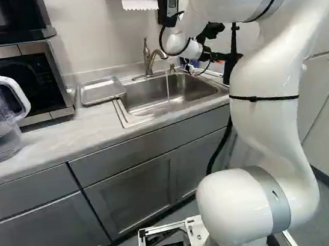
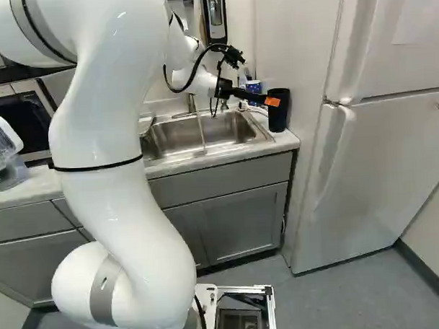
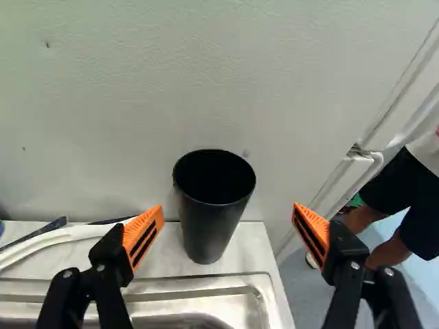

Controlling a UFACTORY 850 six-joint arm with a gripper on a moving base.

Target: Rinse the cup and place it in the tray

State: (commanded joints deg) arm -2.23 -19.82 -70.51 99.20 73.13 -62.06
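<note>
Tall, tapered black cup [image 3: 209,223] is standing upright on the pale bench [image 3: 248,252], near the rim of the stainless-steel sink [image 1: 141,103]; the black, orange-padded pincer [image 2: 271,100] is facing it with fingers spread wide, the cup sitting ahead, in line with the gap, ungripped. Water is running in a thin stream [image 1: 168,88] from the brushed-metal faucet [image 1: 148,59] into the sink. Farther out, the flat metal tray [image 1: 101,90] is resting just beside the sink, between it and the silver-and-black microwave [image 1: 31,80].
</note>
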